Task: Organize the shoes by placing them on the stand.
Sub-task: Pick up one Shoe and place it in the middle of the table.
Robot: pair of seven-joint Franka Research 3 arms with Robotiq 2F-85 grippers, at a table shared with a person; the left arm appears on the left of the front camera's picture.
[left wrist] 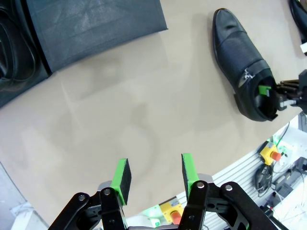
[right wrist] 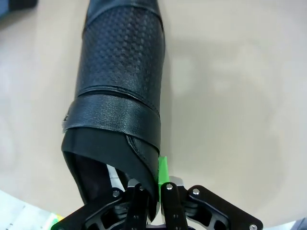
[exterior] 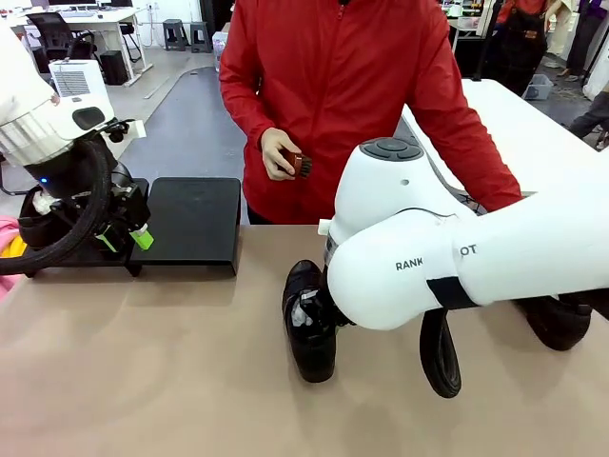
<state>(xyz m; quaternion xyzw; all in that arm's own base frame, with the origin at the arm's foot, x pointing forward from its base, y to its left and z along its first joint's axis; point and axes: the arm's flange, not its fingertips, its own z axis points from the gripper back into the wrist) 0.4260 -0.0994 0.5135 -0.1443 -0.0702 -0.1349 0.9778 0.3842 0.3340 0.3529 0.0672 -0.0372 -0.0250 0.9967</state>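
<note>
A black shoe [exterior: 309, 324] rests on the tan table at the middle, toe away from me. My right gripper [right wrist: 153, 184] is shut on the shoe's [right wrist: 120, 81] heel collar, one finger inside and a green pad [right wrist: 163, 167] outside. The left wrist view shows the same shoe [left wrist: 242, 62]. Another shoe [exterior: 561, 319] lies at the right, mostly hidden under my right arm. The black stand [exterior: 195, 224] sits at the far left; a dark glossy shoe [left wrist: 9, 48] lies on its other section beside the bare one [left wrist: 91, 24]. My left gripper [exterior: 133, 238] [left wrist: 154, 175] hangs open and holds nothing, close to the stand.
A person in a red jacket stands at the far edge holding a small brown brush [exterior: 297, 164]. A black cable loop [exterior: 440, 352] hangs from my right arm over the table. Bare tabletop [exterior: 171, 362] lies between the stand and the held shoe.
</note>
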